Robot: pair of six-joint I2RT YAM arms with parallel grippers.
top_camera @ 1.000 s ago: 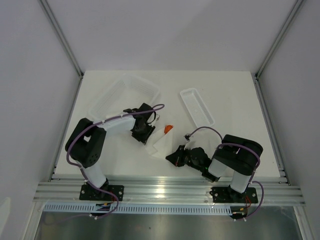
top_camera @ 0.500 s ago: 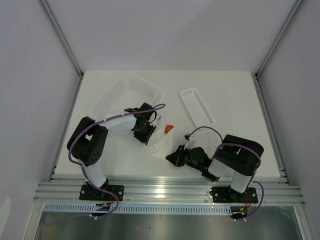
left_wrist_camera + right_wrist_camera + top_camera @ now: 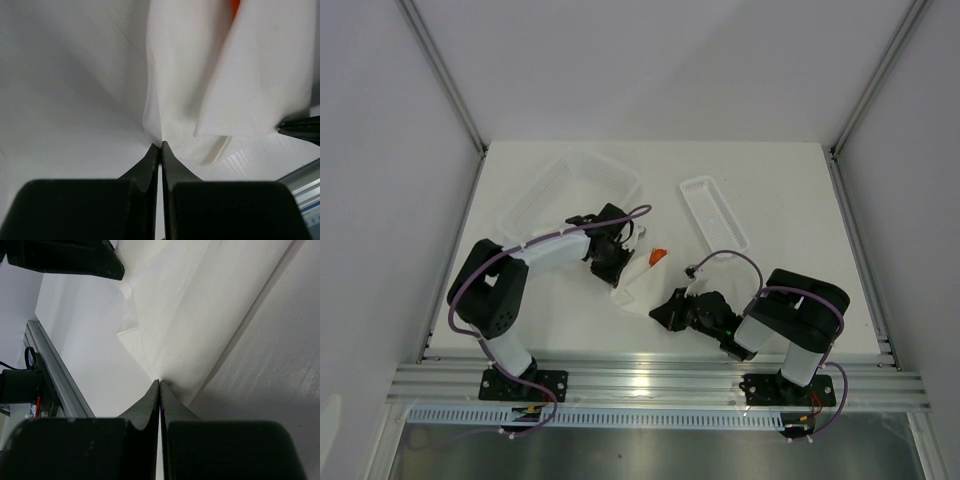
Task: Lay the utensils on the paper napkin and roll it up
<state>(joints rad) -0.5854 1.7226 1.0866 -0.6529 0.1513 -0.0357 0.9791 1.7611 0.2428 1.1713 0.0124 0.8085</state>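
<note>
The white paper napkin [image 3: 642, 285] lies folded over between my two grippers in the top view. An orange-red tip of the utensils [image 3: 658, 256] sticks out at its far end; the rest is hidden inside. My left gripper [image 3: 615, 276] is shut on the napkin's left edge [image 3: 165, 120], with the orange showing at the top of that view [image 3: 235, 6]. My right gripper [image 3: 665, 310] is shut on the napkin's near corner [image 3: 175, 325].
A clear plastic tub [image 3: 570, 185] stands at the back left. A narrow white tray [image 3: 713, 212] lies at the back right. The metal rail [image 3: 660, 380] runs along the table's near edge.
The left gripper has shifted slightly toward the napkin and up; the napkin's fold has tightened a little. The right gripper has hardly moved.
</note>
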